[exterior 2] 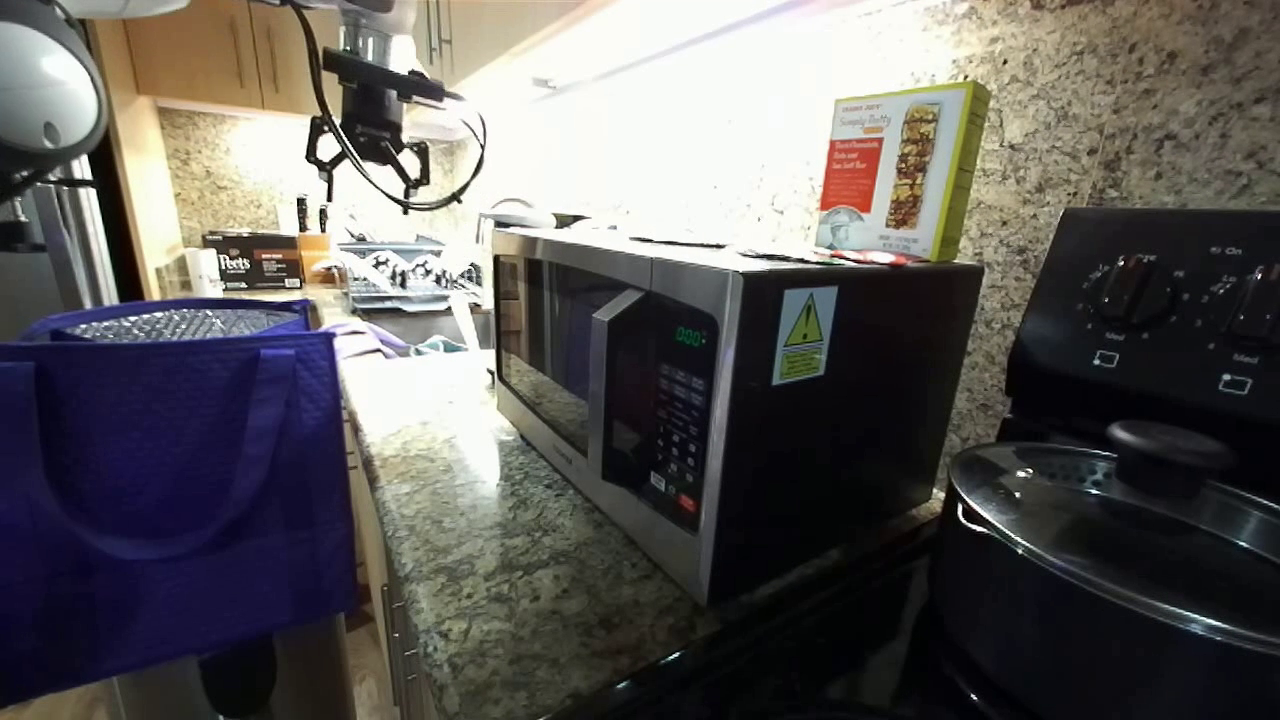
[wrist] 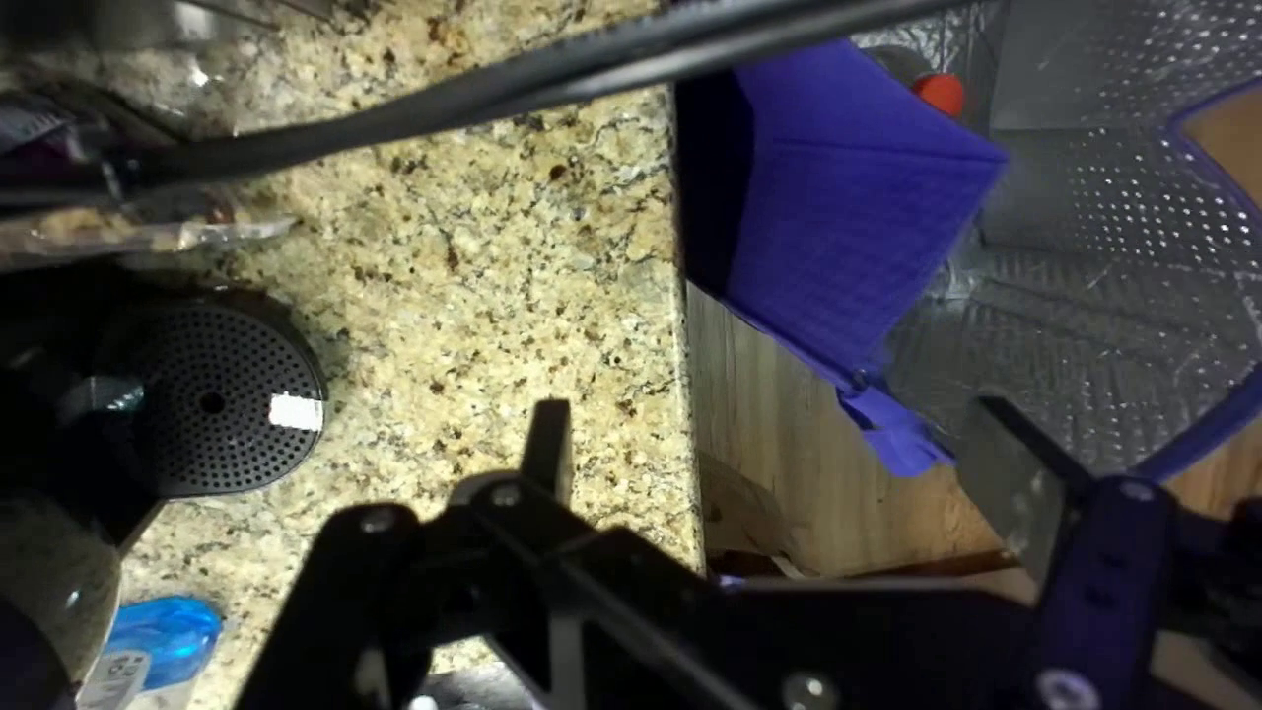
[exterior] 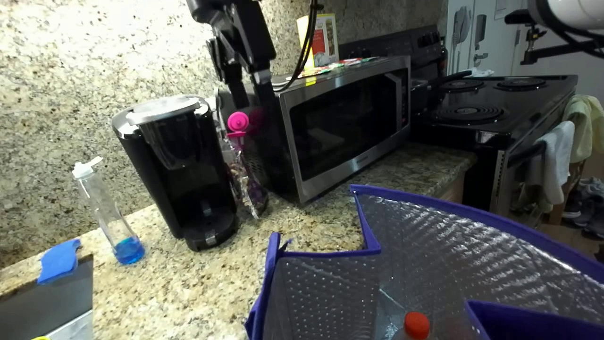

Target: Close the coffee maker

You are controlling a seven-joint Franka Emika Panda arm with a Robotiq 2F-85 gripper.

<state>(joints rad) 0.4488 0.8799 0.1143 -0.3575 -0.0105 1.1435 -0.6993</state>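
The coffee maker [exterior: 181, 179] stands on the counter [exterior: 155, 288] near the microwave [exterior: 344, 127], and the gripper [wrist: 784, 449] hangs spread wide.

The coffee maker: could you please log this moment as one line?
coffee maker on counter; lid appears down; gripper open, empty, apart from coffee maker; microwave door shut

The coffee maker [exterior: 181, 174] is black and grey, the counter [exterior: 174, 288] speckled tan, the bag [exterior 2: 180, 470] purple.
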